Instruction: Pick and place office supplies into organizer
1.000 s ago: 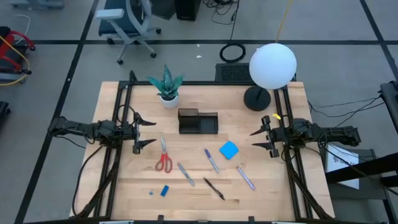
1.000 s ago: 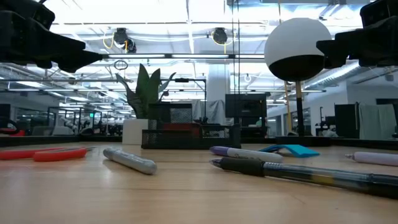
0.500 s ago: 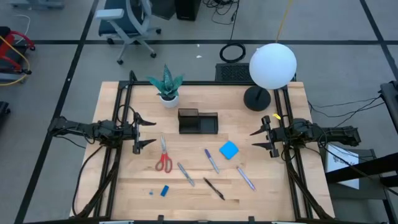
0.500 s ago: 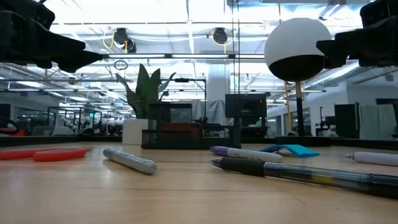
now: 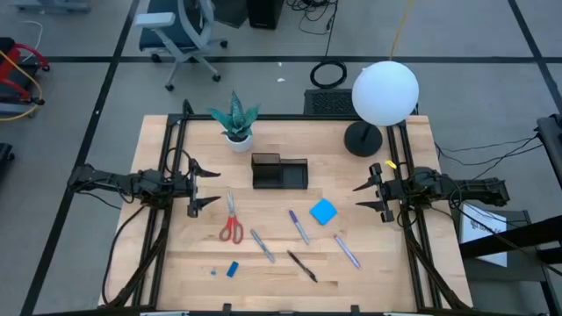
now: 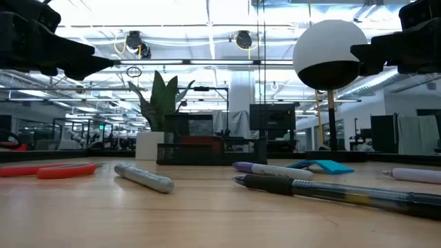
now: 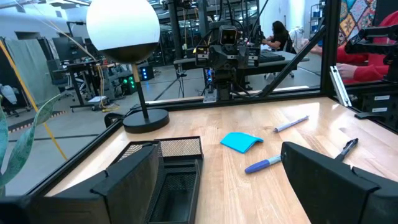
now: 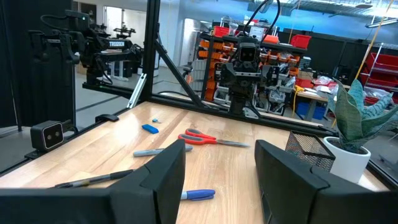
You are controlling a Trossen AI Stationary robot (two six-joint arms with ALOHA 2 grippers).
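Both arms wait at the tabletop [image 5: 176, 263] sides, left tool [image 5: 204, 185] wide and empty, right tool [image 5: 366, 195] parted and empty. Scissors [image 5: 231, 219], pens [image 5: 299, 226] and notepad [image 5: 323, 211] lie loose below the organizer [image 5: 279, 171]: light, stiff, probably slippery; pinch the pens mid-barrel. Open room around; plant [image 5: 235, 118] and lamp [image 5: 384, 95] crowd the back edge.

A potted plant [image 5: 234, 123] and globe lamp [image 5: 385, 92] (white) stand apart.
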